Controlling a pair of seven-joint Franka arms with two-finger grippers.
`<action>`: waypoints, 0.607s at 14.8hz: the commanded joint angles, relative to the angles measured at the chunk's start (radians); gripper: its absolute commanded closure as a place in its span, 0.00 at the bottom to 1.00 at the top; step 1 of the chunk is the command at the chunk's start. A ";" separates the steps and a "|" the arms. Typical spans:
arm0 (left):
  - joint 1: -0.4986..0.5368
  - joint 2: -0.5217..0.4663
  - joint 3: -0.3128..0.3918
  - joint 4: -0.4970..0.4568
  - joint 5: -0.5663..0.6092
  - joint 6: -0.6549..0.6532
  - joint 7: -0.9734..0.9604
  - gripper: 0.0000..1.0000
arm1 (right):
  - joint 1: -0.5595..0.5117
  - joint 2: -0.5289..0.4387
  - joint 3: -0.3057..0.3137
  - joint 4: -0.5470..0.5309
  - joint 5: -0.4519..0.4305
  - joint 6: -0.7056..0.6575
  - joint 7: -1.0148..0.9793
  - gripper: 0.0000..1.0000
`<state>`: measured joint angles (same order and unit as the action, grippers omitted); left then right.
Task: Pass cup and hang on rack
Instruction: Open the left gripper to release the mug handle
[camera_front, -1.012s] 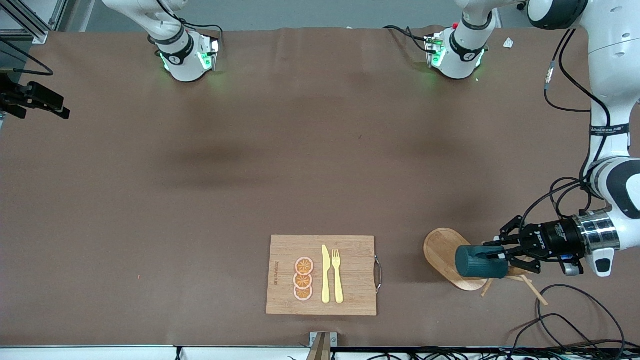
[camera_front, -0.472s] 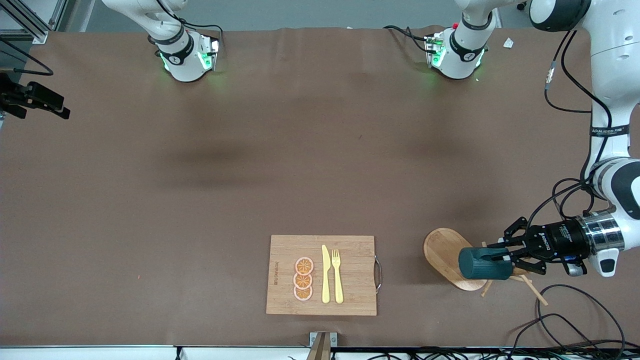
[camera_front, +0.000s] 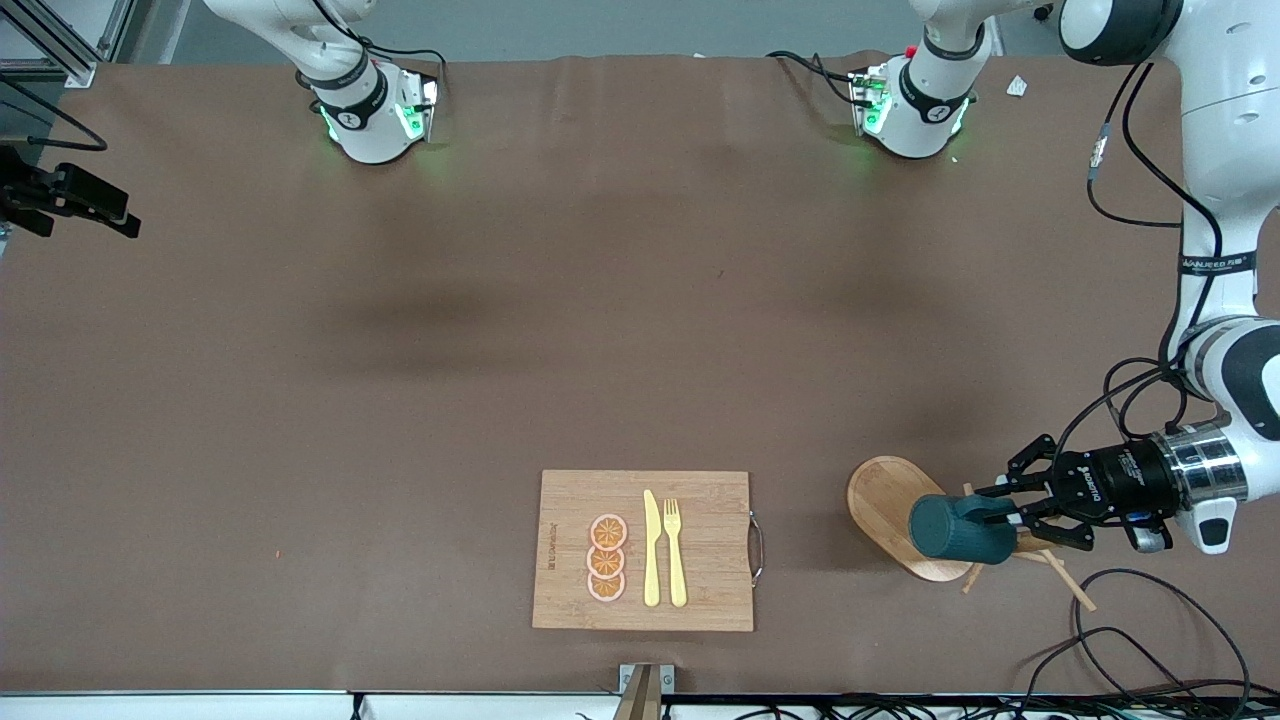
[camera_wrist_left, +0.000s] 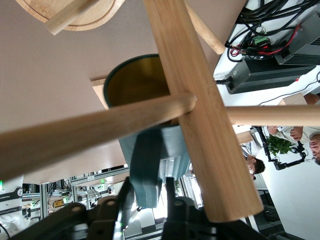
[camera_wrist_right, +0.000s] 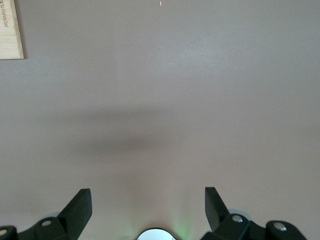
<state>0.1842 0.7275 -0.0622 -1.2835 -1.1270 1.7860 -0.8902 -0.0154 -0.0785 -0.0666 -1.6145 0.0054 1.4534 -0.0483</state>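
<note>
The dark teal cup (camera_front: 958, 530) lies on its side in the air over the end of the rack's oval base (camera_front: 885, 500) nearest the left arm's end of the table. My left gripper (camera_front: 1008, 512) is opening around the cup's handle (camera_wrist_left: 147, 167). In the left wrist view the cup's yellow inside (camera_wrist_left: 135, 85) faces the rack's post (camera_wrist_left: 200, 110), and a peg (camera_wrist_left: 90, 131) crosses just in front of the cup's mouth. I cannot tell whether the peg passes through the handle. My right gripper (camera_wrist_right: 148, 200) is open and empty over bare table; the right arm waits.
A bamboo cutting board (camera_front: 570, 500) with orange slices (camera_front: 606, 558), a yellow knife (camera_front: 651, 548) and a yellow fork (camera_front: 676, 550) lies near the table's front edge. Loose black cables (camera_front: 1130, 620) lie beside the rack at the left arm's end.
The cup first moved slightly toward the left arm's end, then shifted back a little toward the rack's base. The left gripper body has barely moved in the last half second.
</note>
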 joint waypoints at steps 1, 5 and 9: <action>0.009 0.003 -0.007 0.012 -0.023 -0.010 0.016 0.00 | -0.011 -0.030 0.010 -0.030 -0.007 0.002 -0.007 0.00; 0.011 -0.010 -0.013 0.013 -0.022 -0.011 0.014 0.00 | -0.011 -0.030 0.010 -0.030 -0.007 0.002 -0.007 0.00; 0.000 -0.072 -0.011 0.015 -0.016 -0.029 0.008 0.00 | -0.011 -0.030 0.010 -0.030 -0.005 0.001 -0.007 0.00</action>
<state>0.1842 0.7070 -0.0731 -1.2541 -1.1293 1.7799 -0.8896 -0.0154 -0.0785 -0.0666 -1.6147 0.0054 1.4529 -0.0483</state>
